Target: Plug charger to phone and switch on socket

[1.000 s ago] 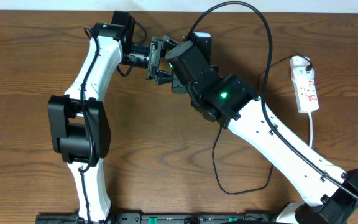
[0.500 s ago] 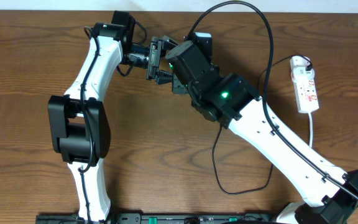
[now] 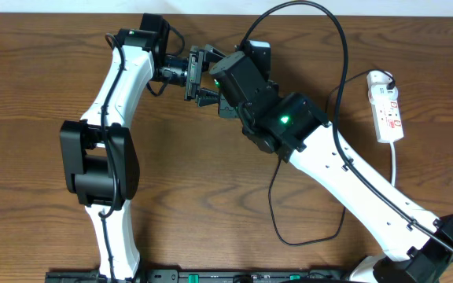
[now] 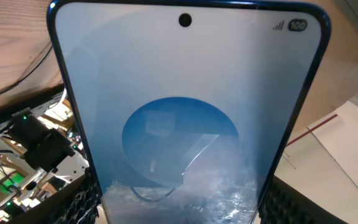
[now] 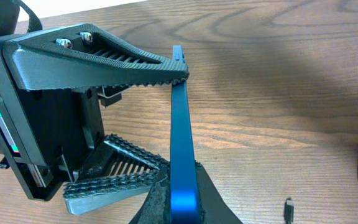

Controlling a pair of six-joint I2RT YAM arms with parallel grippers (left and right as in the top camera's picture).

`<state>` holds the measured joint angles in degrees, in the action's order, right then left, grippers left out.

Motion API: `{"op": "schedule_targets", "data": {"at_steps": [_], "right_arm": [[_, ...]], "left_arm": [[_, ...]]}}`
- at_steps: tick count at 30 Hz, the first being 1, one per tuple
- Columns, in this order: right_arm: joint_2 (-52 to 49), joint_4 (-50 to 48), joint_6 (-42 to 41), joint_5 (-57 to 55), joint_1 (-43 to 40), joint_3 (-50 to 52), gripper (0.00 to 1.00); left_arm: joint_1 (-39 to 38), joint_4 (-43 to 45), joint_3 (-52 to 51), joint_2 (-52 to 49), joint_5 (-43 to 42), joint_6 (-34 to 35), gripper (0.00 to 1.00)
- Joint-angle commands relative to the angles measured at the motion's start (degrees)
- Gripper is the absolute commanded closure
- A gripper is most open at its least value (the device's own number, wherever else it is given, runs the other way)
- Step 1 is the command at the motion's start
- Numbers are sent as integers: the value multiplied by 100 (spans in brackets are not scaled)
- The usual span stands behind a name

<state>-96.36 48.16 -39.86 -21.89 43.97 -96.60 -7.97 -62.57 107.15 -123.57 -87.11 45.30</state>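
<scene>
The phone point(image 4: 179, 93) is held off the table by both grippers; its pale blue screen fills the left wrist view. My left gripper point(image 3: 202, 76) is shut on its long sides, with a black jaw at each side point(image 4: 179, 202). My right gripper point(image 3: 220, 85) is shut on its faces; in the right wrist view its pads point(image 5: 182, 199) clamp the blue phone edge point(image 5: 180, 124). The charger cable point(image 3: 338, 47) runs under the right arm, and its small plug tip point(image 5: 288, 210) lies loose on the wood. The socket point(image 3: 388, 106) lies at the far right.
The socket's white cord point(image 3: 395, 169) runs down toward the right arm's base. A loop of black cable point(image 3: 305, 242) lies on the table under the right arm. The left arm's body point(image 3: 101, 161) stands at the left on the wooden table point(image 3: 22, 157).
</scene>
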Motion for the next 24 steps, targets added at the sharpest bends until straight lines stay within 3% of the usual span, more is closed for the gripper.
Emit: {"op": "schedule_targets", "data": {"at_steps": [1, 5, 6, 10, 20, 24], "right_arm": [[46, -13, -835, -785, -94, -125, 98], [101, -87, -2328, -1012, -337, -125, 99], [116, -79, -2997, -1010, -409, -125, 99], [118, -66, -4234, -992, -490, -122, 98], [114, -83, -6570, 7, -487, -122, 98], [101, -142, -7003, 376, -487, -120, 98]], "left_arm": [[2, -15, 24, 114, -289, 94, 18], [2, -17, 24, 114, -291, 166, 17], [2, -17, 24, 114, -291, 459, 17], [2, -17, 24, 114, -291, 1156, 24], [2, -17, 24, 114, -293, 1635, 28], [2, -17, 24, 114, -293, 1759, 37]]}}
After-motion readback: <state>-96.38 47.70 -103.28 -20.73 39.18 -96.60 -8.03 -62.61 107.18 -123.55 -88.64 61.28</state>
